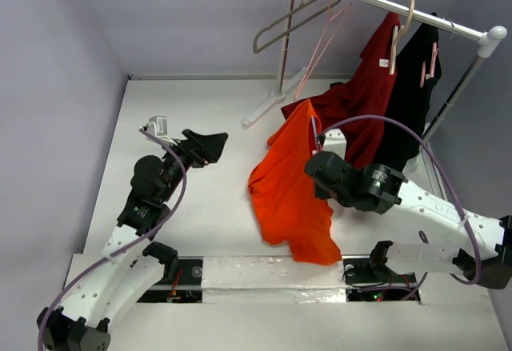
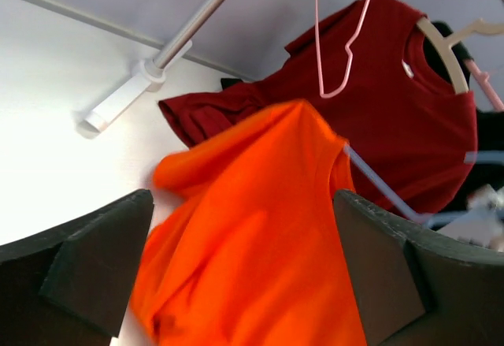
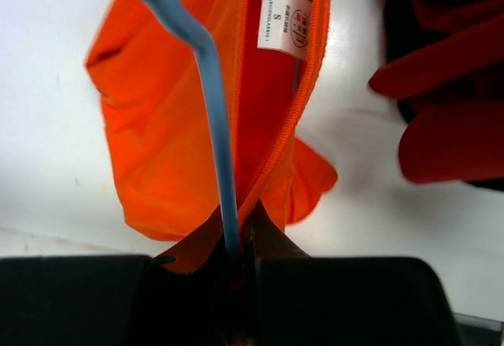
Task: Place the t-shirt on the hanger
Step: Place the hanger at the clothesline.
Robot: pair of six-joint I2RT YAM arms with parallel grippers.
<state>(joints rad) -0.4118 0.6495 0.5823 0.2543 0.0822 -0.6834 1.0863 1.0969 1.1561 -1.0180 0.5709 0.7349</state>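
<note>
As it hangs, the orange t-shirt [image 1: 288, 199] droops crumpled.

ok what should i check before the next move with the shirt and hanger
1. Right gripper clamped on hanger: ok, the blue wire sits between shut fingers.
2. Hanger through the shirt collar: ok, the wire seems to run in near the tag.
3. Both shoulders seated on the hanger: cannot tell, fabric hides them.
4. Left gripper open and empty: ok, it is apart from the shirt.
5. Hem off the table: not ok, it seems to rest on it.
6. Clear of the red shirt: cannot tell, the two overlap in view.
</note>
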